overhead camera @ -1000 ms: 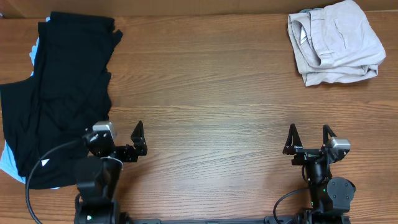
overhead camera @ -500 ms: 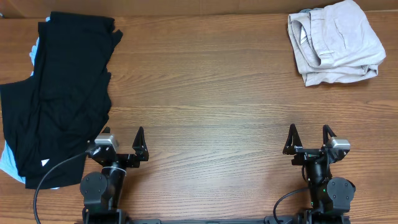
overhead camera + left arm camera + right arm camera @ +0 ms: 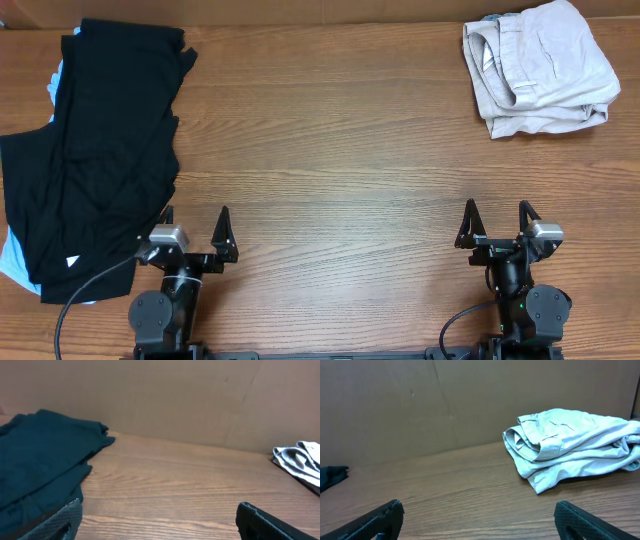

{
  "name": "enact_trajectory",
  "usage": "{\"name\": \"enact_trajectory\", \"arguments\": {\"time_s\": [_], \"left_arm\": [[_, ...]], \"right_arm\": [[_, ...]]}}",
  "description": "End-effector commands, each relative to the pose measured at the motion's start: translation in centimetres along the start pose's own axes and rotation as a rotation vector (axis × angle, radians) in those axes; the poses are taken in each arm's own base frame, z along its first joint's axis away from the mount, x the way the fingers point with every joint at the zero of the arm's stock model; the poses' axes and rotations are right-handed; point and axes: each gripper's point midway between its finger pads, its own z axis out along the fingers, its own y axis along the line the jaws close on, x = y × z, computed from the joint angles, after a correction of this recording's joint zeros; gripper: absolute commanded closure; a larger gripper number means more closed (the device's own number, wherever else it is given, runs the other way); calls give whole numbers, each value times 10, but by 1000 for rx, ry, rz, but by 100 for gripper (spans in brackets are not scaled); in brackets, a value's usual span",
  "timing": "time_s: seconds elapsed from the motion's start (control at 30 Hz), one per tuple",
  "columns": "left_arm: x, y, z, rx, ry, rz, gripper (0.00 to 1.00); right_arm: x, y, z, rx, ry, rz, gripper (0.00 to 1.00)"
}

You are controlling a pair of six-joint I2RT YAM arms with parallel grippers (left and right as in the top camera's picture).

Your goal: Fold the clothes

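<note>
Cardboard wall point(image 3: 420, 400) behind khaki shorts point(image 3: 570, 445)

Black garments point(image 3: 42, 457) left, pale shorts point(image 3: 301, 461) far right

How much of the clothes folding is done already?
Looks done: the beige shorts sit in a folded bundle at the far right corner. In hand: nothing; the left gripper and right gripper are both open and empty near the front edge. Left to do: the black garments lie spread out on the left side, with some pale blue fabric peeking from underneath.
</note>
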Motion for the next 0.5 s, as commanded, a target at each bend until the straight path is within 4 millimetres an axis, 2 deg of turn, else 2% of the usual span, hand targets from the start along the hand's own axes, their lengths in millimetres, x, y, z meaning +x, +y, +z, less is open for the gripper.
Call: {"name": "enact_trajectory", "arguments": {"time_s": [0.0,0.47], "left_arm": [[4,4,-1,-20,2,-22,0],[9,8,-2,-40,19,-24,0]], "right_arm": [[1,2,0,-9,-5,1,0],[1,2,0,-9,-5,1,0]]}}
